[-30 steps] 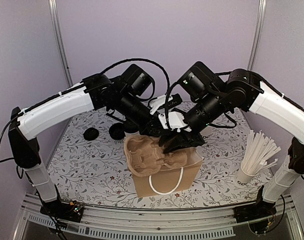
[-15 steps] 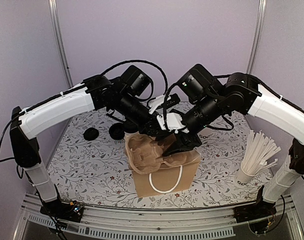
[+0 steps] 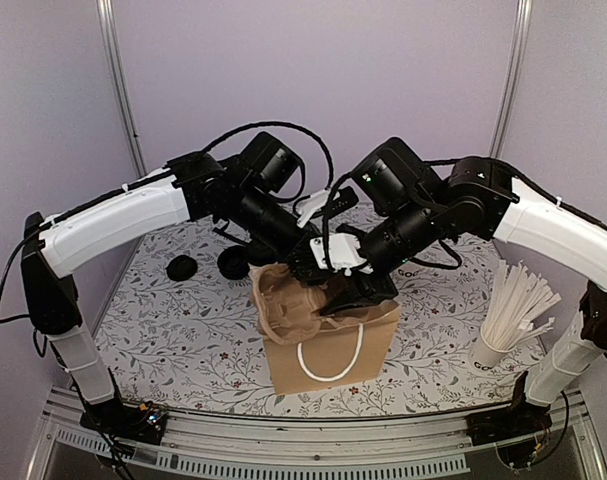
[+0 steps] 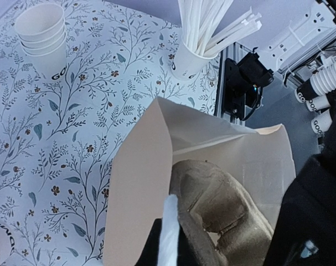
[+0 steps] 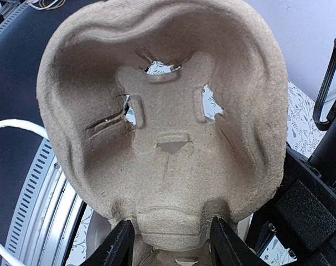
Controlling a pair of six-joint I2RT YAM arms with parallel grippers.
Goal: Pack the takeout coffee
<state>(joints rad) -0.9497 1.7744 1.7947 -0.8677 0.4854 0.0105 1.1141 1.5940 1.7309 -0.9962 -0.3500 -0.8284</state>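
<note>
At the bag [image 3: 328, 352] mouth, right claw [image 5: 170, 244] is part open around tilted carrier's edge.

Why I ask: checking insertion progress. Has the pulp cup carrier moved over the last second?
Yes. The pulp cup carrier has tipped up and sunk lower into the paper bag, whose white handle stayed put.

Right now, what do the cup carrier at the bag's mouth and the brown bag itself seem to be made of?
The cup carrier looks like moulded paper pulp: beige and matte, with a rough fibrous surface and ragged edges around its cut-outs. The bag looks like kraft paper: tan, smooth and matte, with flat panels and sharp creases. Neither shows any gloss, so probably neither is coated.
</note>
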